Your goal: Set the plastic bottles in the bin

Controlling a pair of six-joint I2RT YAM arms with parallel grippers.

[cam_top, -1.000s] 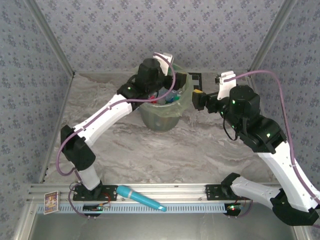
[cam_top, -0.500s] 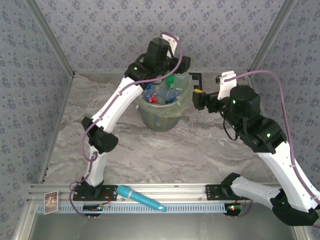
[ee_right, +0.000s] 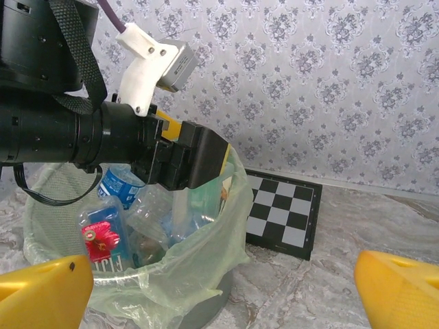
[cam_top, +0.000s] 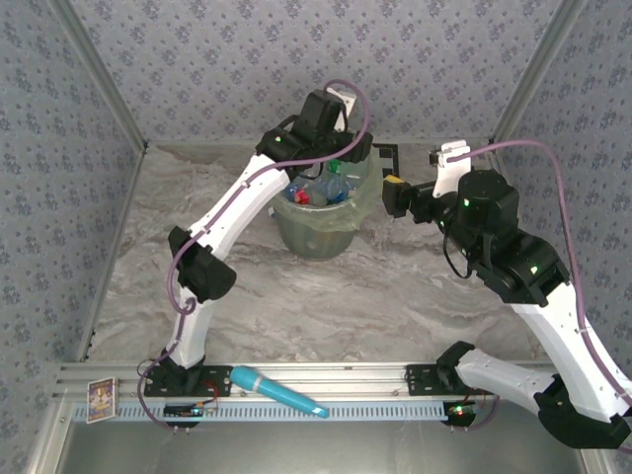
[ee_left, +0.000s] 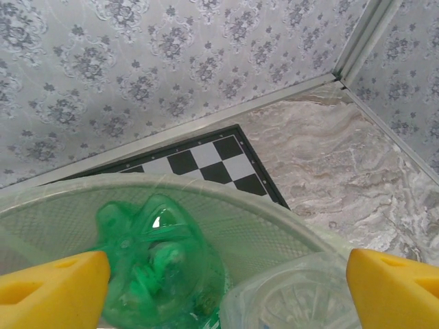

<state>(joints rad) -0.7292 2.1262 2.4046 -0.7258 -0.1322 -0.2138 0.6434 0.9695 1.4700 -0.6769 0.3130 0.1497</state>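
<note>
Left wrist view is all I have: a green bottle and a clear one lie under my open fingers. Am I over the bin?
Observer: Yes. Seen from the right wrist, the left gripper hangs above the opening of the bin.
Operator: Where is the other arm?
Observer: The right gripper sits beside the bin, on its right, open and holding nothing.
Operator: What else is inside?
Observer: A red-labelled bottle and a blue-labelled bottle lie in there too.
</note>
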